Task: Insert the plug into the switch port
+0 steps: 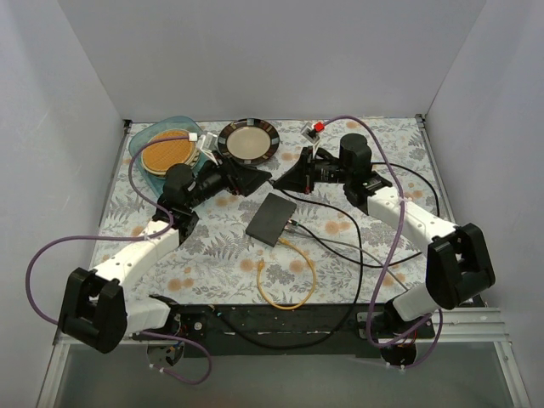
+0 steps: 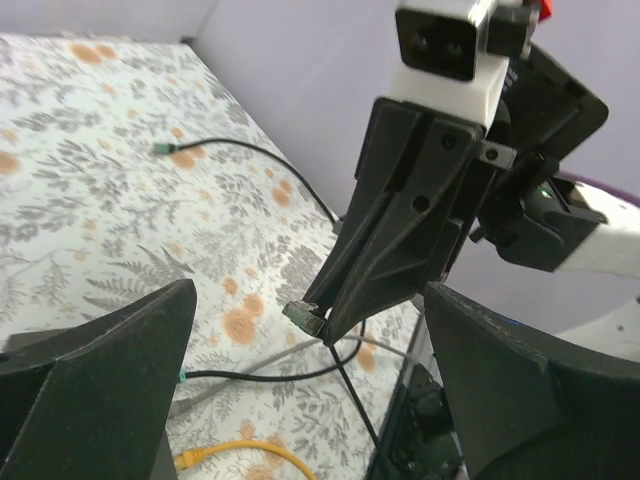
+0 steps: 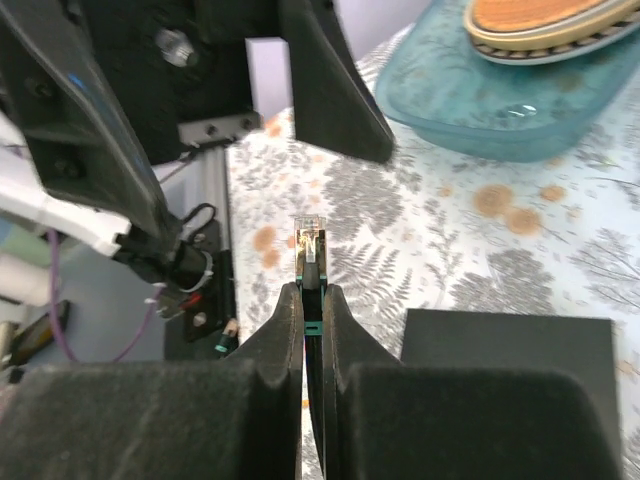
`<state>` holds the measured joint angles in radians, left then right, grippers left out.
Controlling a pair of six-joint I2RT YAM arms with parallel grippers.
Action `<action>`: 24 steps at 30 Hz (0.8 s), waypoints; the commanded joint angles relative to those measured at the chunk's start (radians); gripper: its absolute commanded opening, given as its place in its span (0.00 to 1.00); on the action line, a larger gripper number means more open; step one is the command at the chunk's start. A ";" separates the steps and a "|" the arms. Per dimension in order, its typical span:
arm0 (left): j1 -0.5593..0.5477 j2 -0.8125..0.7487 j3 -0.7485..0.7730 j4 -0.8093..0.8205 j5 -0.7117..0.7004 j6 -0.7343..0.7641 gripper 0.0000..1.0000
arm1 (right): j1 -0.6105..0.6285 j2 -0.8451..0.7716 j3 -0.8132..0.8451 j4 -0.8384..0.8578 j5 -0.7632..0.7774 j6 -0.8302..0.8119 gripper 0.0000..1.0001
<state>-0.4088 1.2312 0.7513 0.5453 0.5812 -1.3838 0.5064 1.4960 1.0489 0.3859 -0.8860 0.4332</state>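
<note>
Left gripper (image 1: 253,179) is hanging wide open above the counter (image 1: 212,255), carrying nothing, its tips facing the right gripper across a small gap. Below and between the two, the dark box (image 1: 272,218) is lying flat on the counter. Its switch port is too small to make out, though several cables are meeting the box at its near right edge.

The plug is up off the counter at the end of a black cable. It is apart from the box and held in the right gripper.

Right gripper (image 1: 285,182) is pinching its fingers tight on this plug, a clear one with a green boot. It is holding this up in the air, pointed at the left gripper, with a black cable (image 2: 345,375) trailing down from it.

As I judge it, the task is sitting partway along, with the plug already picked up. The next move is probably calling for the plug to be brought to the box squarely enough to line it up with a socket.
</note>
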 commanded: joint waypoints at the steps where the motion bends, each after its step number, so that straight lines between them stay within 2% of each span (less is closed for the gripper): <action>1: 0.005 -0.101 -0.015 -0.044 -0.159 0.061 0.98 | 0.006 -0.083 0.011 -0.194 0.184 -0.157 0.01; 6: 0.008 -0.082 0.016 -0.129 -0.196 0.094 0.98 | 0.004 -0.140 -0.016 -0.358 0.366 -0.295 0.01; 16: 0.010 0.059 0.132 -0.295 -0.188 0.123 0.98 | 0.023 -0.212 -0.182 -0.438 0.697 -0.430 0.01; 24: 0.013 0.270 0.247 -0.482 -0.204 0.121 0.98 | 0.072 -0.163 -0.250 -0.436 0.867 -0.490 0.01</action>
<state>-0.4030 1.4281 0.9337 0.1967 0.4000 -1.2751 0.5533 1.3128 0.8108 -0.0555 -0.1486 -0.0105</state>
